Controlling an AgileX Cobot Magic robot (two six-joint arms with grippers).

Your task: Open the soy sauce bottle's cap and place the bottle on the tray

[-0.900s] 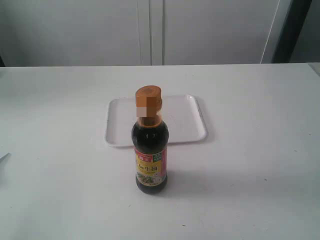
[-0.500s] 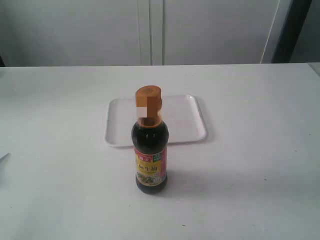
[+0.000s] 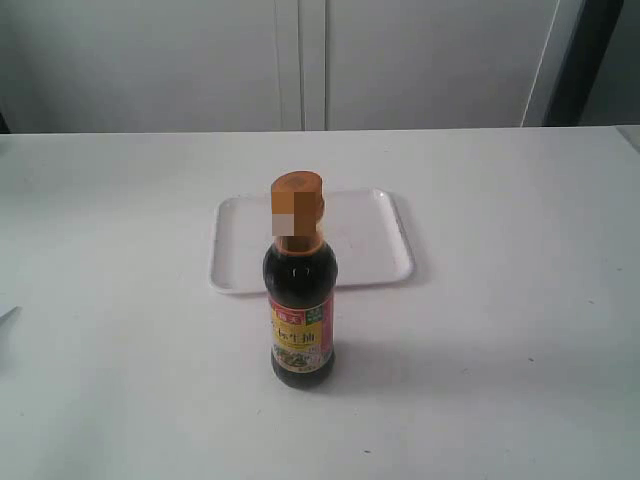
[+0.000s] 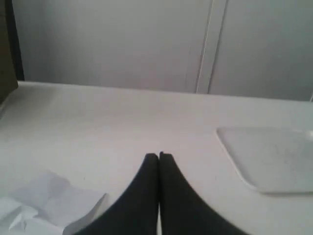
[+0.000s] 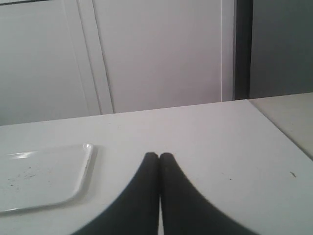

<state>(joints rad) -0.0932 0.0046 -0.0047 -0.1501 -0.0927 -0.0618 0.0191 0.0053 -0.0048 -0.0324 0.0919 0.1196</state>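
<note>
In the middle of the white table [image 3: 500, 300], the soy sauce bottle [image 3: 300, 310] is standing upright just in front of the tray [image 3: 370, 240], base off it, with the cap [image 3: 297, 200] sitting closed. The left gripper [image 4: 158, 155] and the right gripper [image 5: 159, 155] are each pressing their fingertips together, gripping nothing. A crumpled white sheet [image 4: 54, 200] is lying beside the left gripper. Open tabletop is spreading on both sides of the bottle, running back to the far edge under white cabinet doors [image 3: 200, 60].
</note>
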